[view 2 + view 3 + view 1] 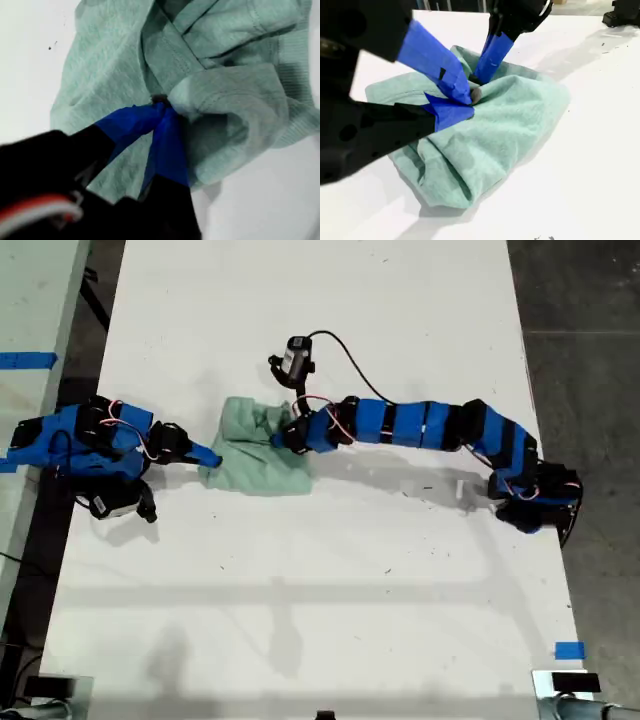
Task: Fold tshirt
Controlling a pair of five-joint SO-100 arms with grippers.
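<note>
The pale mint-green tshirt [255, 465] lies bunched on the white table [330, 590], a little toward the exterior view's left. My first gripper [283, 437], on the arm reaching in from the exterior view's right, is shut on a raised fold of the tshirt [100, 65] near its far right part; its blue fingers [165, 145] meet at the cloth. My second gripper [212, 454], on the arm at the exterior view's left, is at the shirt's left edge. In the second wrist view its fingers [445, 70] close together on the tshirt [510, 130], with my first gripper [482, 77] just beyond.
A wrist camera with a black cable [295, 358] sticks out beside the first arm, toward the table's far side. Blue tape [569, 650] marks the exterior view's lower right corner of the table. A second table with blue tape [25, 360] stands at the exterior view's left.
</note>
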